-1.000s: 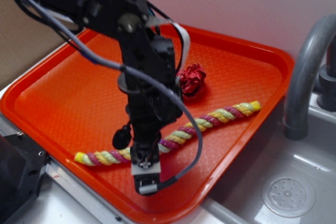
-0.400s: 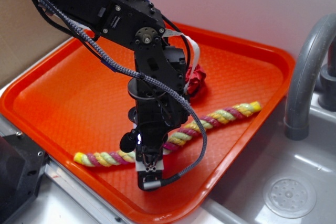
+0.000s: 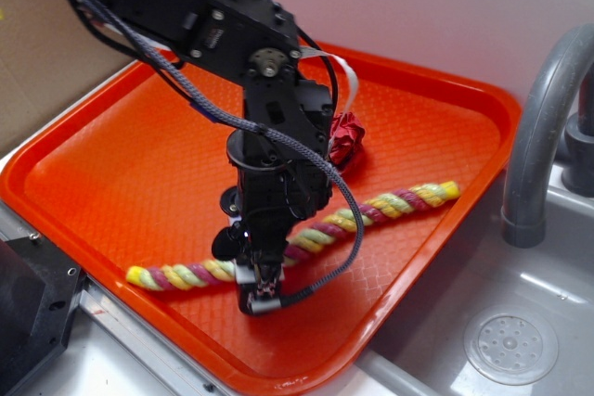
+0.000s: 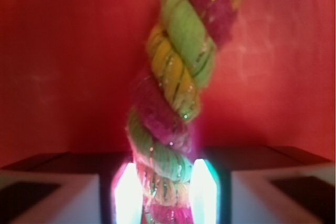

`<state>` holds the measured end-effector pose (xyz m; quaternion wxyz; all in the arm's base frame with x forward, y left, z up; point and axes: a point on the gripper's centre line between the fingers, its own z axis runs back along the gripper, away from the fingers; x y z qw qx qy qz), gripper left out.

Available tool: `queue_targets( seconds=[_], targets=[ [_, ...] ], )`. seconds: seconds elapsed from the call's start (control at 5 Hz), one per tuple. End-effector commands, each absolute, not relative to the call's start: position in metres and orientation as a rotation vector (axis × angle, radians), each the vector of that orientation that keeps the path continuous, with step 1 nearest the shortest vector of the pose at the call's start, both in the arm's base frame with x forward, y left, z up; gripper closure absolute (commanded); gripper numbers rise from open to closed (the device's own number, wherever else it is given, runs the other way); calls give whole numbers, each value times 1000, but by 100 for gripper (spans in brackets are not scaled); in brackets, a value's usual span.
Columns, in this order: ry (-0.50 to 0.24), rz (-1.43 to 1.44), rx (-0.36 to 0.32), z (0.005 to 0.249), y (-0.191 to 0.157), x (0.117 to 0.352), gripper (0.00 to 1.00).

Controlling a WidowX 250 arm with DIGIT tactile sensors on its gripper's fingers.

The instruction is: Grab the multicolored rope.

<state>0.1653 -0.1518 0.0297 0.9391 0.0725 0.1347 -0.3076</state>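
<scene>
The multicolored rope point(image 3: 399, 201), twisted from yellow, pale green and magenta strands, lies diagonally across the front of the orange tray point(image 3: 121, 173). My gripper point(image 3: 260, 287) points down onto the rope left of its middle. In the wrist view the rope point(image 4: 178, 72) runs up the middle of the frame and passes between my fingers point(image 4: 127, 195). Both pads press against its sides, so my gripper point(image 4: 165, 192) is shut on it. The rope still rests on the tray floor point(image 4: 63, 66).
A small dark red crumpled paper ball point(image 3: 346, 136) sits on the tray behind my arm. A grey faucet point(image 3: 538, 118) and a sink with a drain point(image 3: 510, 345) are to the right. A dark box point(image 3: 28, 308) stands at the tray's front left corner.
My gripper moved back from just in front of the rope onto it and closed around it. The rope's left end shifted slightly left.
</scene>
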Motion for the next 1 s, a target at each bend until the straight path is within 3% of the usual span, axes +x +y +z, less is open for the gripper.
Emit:
queue_targets(
  seconds=[0.0, 0.2, 0.6, 0.8],
  targets=[
    [150, -508, 160, 102, -141, 197, 100],
    [169, -308, 104, 152, -117, 208, 100],
    [27, -18, 58, 237, -64, 191, 100],
    [-14, 50, 8, 243, -58, 179, 100]
  ],
)
